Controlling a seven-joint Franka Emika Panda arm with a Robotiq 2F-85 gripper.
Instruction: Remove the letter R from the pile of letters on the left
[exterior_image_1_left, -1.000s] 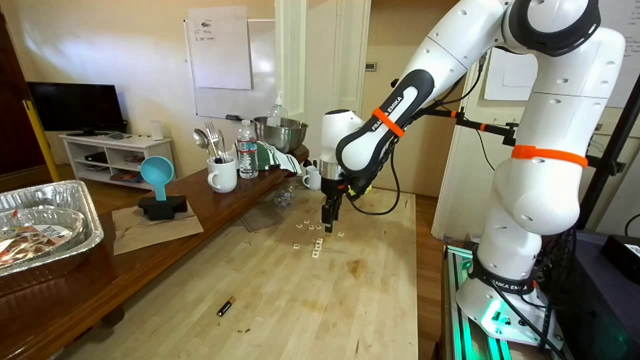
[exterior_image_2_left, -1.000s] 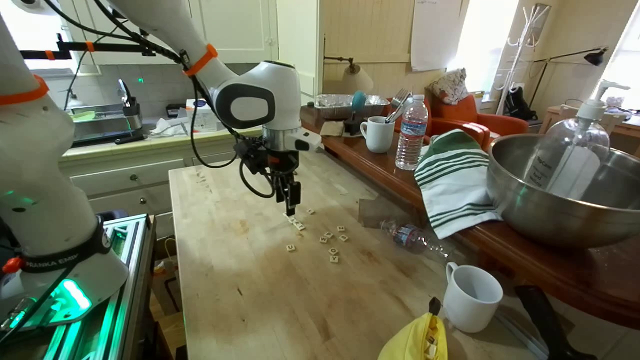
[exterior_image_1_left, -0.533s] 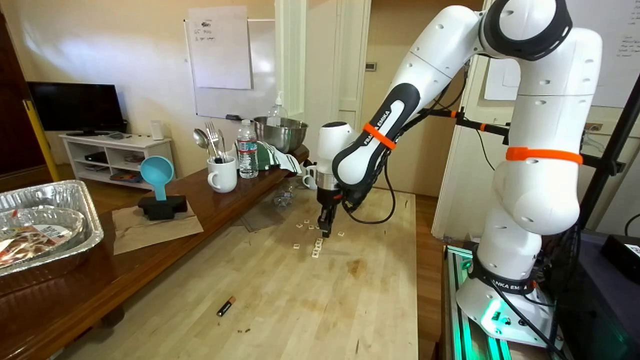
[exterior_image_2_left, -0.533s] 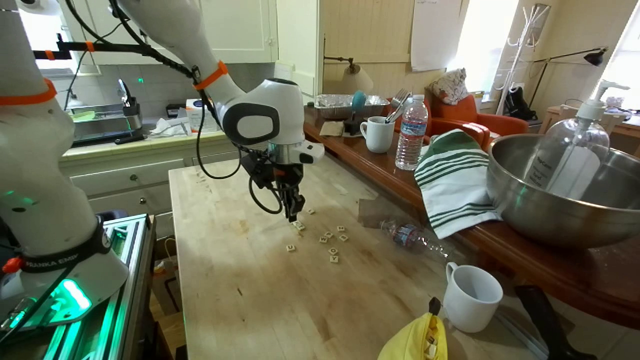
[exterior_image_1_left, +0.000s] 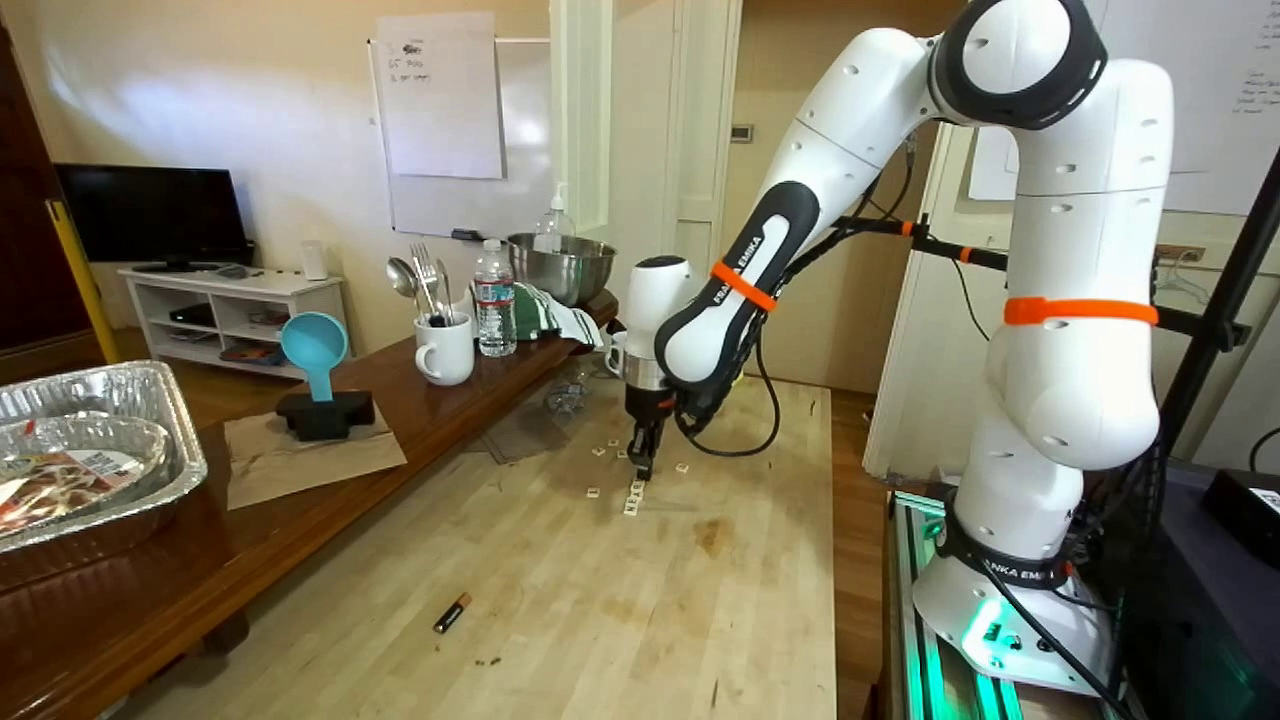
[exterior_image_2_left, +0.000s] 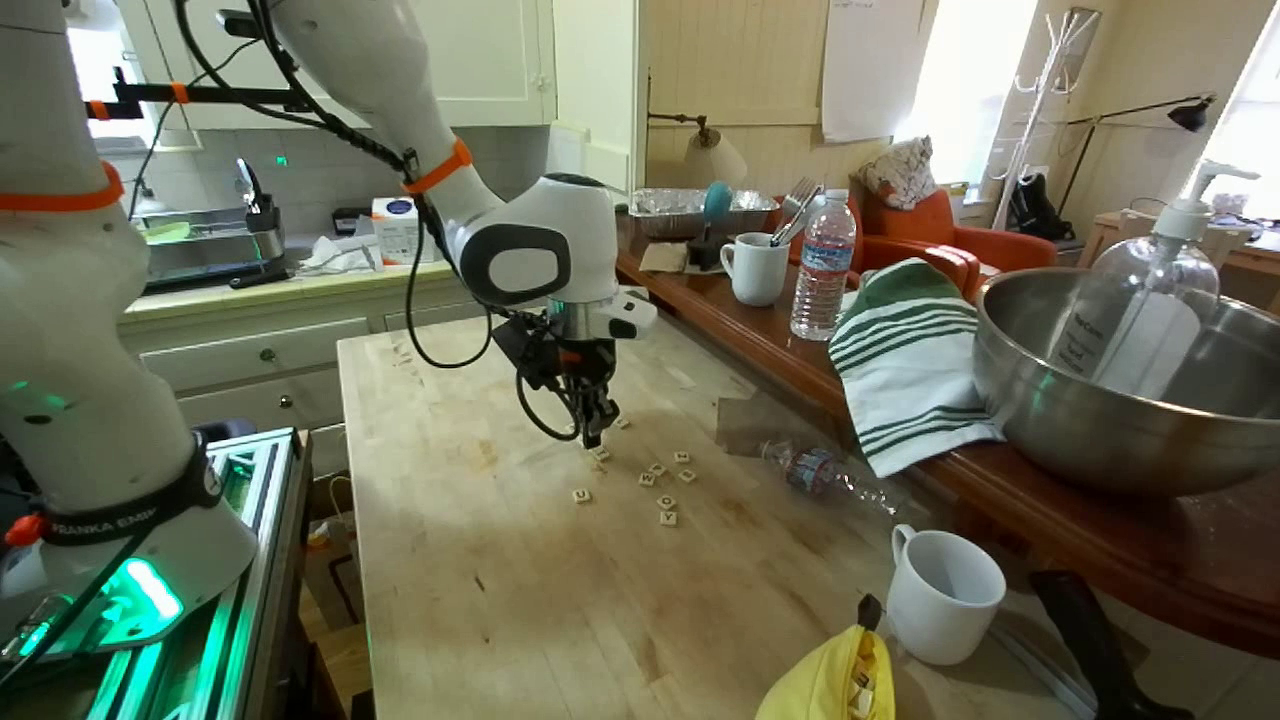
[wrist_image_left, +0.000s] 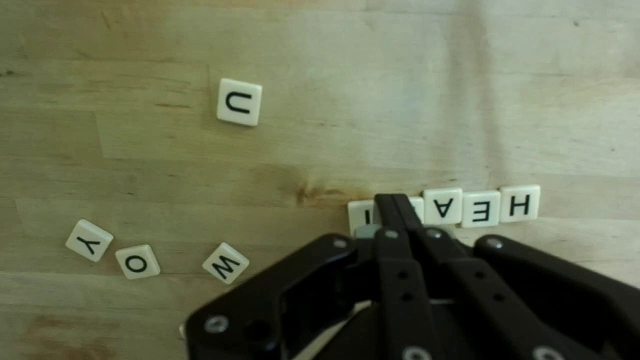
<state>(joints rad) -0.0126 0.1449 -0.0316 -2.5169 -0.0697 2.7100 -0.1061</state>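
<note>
The pile of letters is small white tiles on the wooden table, seen in both exterior views. In the wrist view a row holds tile I (wrist_image_left: 358, 214), a mostly covered tile (wrist_image_left: 417, 207), tile A (wrist_image_left: 443, 206), tile E (wrist_image_left: 481, 209) and tile H (wrist_image_left: 520, 203). Loose around it lie U (wrist_image_left: 239, 102), Y (wrist_image_left: 89, 240), O (wrist_image_left: 137, 262) and one like W or M (wrist_image_left: 225, 263). No readable letter R shows; the covered tile's letter is hidden. My gripper (wrist_image_left: 392, 198) is shut, fingertips together with nothing between them, over the row beside tile I.
A battery (exterior_image_1_left: 452, 612) lies on the table. An empty bottle (exterior_image_2_left: 815, 470), a white mug (exterior_image_2_left: 945, 600) and a yellow pouch (exterior_image_2_left: 825, 675) with tiles inside sit along one side. The raised brown counter (exterior_image_1_left: 410, 420) borders the table, carrying a steel bowl (exterior_image_2_left: 1130, 440).
The arm has come down and across toward the letter row, so the gripper now covers more of its tiles in the exterior views. The loose tiles have stayed put.
</note>
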